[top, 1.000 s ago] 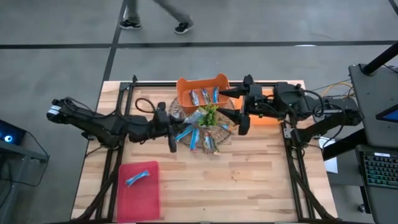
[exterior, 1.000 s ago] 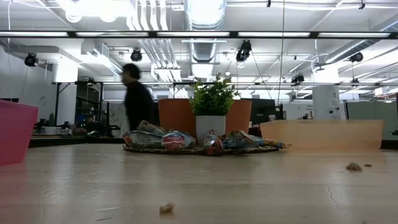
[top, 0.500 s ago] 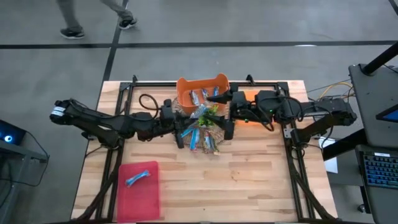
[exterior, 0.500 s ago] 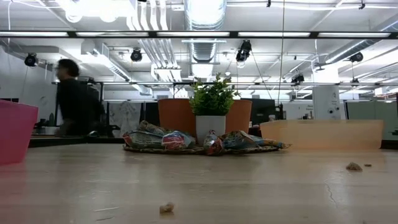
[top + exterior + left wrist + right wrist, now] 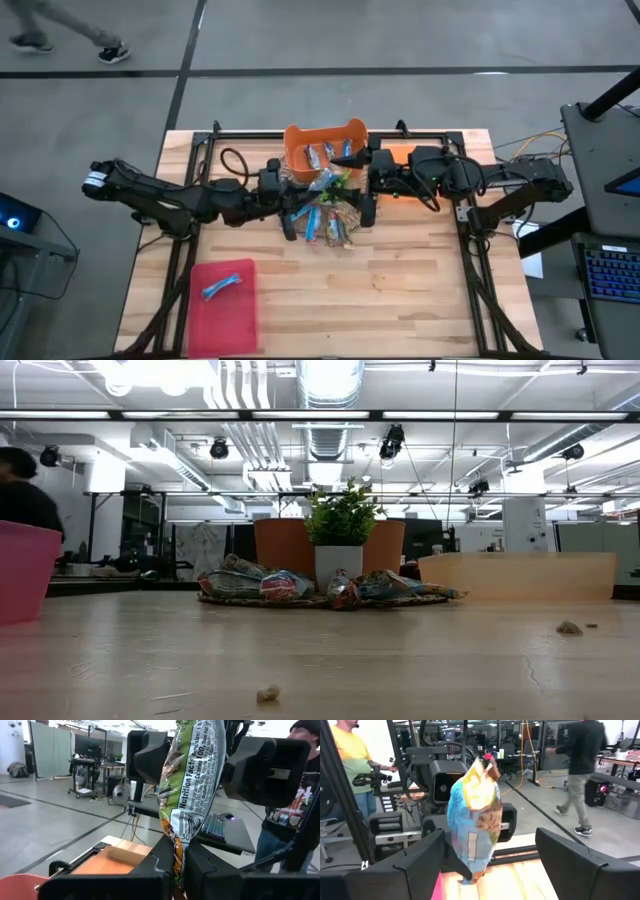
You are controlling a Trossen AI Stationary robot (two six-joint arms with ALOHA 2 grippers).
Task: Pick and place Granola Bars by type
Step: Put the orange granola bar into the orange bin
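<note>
Likely light, crinkly, slippery: green-wrapped granola bar [image 5: 192, 790] pinched at its end seam in left tool [image 5: 178, 862], right tool [image 5: 490, 870] spread apart and empty, facing the same bar.

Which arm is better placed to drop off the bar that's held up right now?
Left. Its claw is shut on the bar, which stands upright in it. The right claw faces it open, fingers wide to either side, gripping nothing, so it would likely have to take the bar first.
</note>
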